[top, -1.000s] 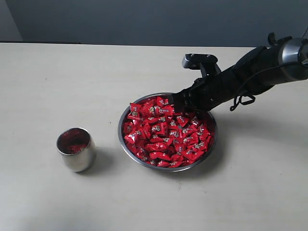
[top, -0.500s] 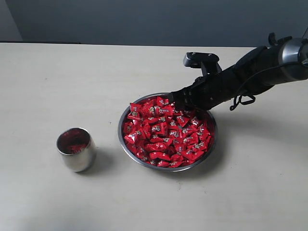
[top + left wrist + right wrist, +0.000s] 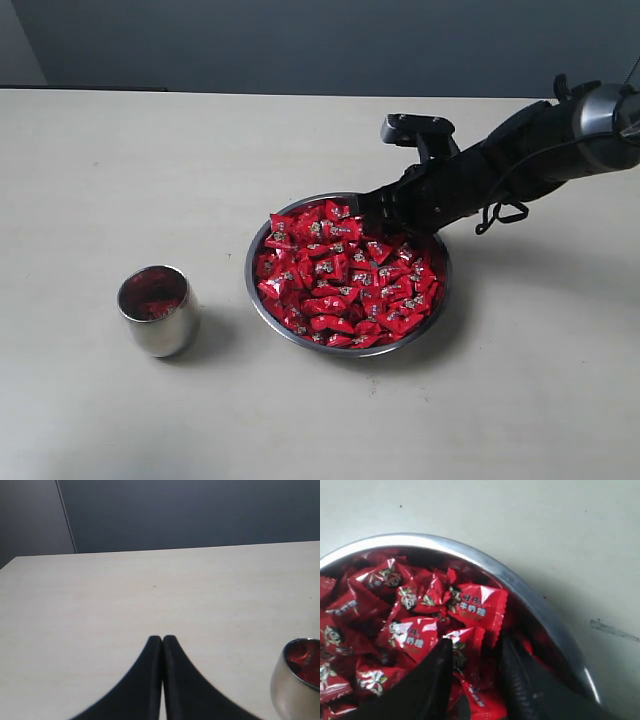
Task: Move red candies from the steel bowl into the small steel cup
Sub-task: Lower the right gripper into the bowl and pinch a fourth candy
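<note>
Red candies (image 3: 340, 275): heaped in the steel bowl (image 3: 350, 352), filling it from rim to rim.
Small steel cup (image 3: 157, 310): upright, well apart from the bowl. It is just beside the left fingers, off to one side of them, and red shows inside it.
Left gripper (image 3: 162, 639): fingers pressed flat together, holding nothing, over the bare table (image 3: 120, 170).
Right gripper (image 3: 476, 647): fingertips down in the heap, at the side of the bowl nearest that arm. The fingers stand about one candy apart.
Candy in the gap (image 3: 465, 652): one red wrapper lies between the two fingers and appears to run lengthwise along them (whether the pads already press on it cannot be told).
Ahead of the fingertips: a white-printed candy (image 3: 480, 607), then the bowl's rim, then table.
Governing relation: the cup lies across the whole bowl from the right fingers, so any carry must first clear the heap and the rim.
Nearer arm: the right for the pick. The left is near the cup only.
</note>
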Robot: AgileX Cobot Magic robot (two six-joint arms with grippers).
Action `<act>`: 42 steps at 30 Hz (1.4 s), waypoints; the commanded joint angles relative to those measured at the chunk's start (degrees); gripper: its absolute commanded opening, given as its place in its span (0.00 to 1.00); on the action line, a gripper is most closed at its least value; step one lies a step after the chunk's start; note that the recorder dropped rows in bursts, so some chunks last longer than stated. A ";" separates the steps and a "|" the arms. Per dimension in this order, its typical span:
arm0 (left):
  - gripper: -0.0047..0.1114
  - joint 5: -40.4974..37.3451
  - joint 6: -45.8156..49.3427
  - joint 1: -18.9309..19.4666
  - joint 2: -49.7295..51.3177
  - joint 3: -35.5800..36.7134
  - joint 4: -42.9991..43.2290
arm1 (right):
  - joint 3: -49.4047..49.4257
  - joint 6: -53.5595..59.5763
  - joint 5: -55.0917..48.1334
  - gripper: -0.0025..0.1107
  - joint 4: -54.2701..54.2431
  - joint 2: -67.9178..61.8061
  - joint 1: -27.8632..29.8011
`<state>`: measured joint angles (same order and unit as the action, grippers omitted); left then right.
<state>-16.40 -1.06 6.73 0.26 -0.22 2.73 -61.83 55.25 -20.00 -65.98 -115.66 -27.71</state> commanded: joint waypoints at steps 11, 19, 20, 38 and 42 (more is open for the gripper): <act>0.04 0.09 -0.06 0.03 -0.26 0.22 -0.13 | -0.20 1.77 -1.53 0.32 -3.11 -0.60 0.23; 0.04 0.09 -0.06 0.03 -0.26 0.22 -0.13 | -0.20 1.77 -2.16 0.32 -3.81 -0.71 0.23; 0.04 0.09 -0.06 0.03 -0.26 0.22 -0.13 | -0.20 1.77 -2.28 0.32 -4.07 -0.71 0.23; 0.04 0.09 -0.06 0.03 -0.26 0.22 -0.13 | -1.87 3.24 -1.33 0.01 -4.81 -2.38 -2.40; 0.04 0.09 -0.06 0.03 -0.26 0.22 -0.13 | -1.87 3.24 -1.33 0.01 -3.97 -2.27 -2.40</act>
<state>-16.40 -1.06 6.73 0.26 -0.22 2.73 -63.47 58.15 -21.36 -70.81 -117.82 -30.02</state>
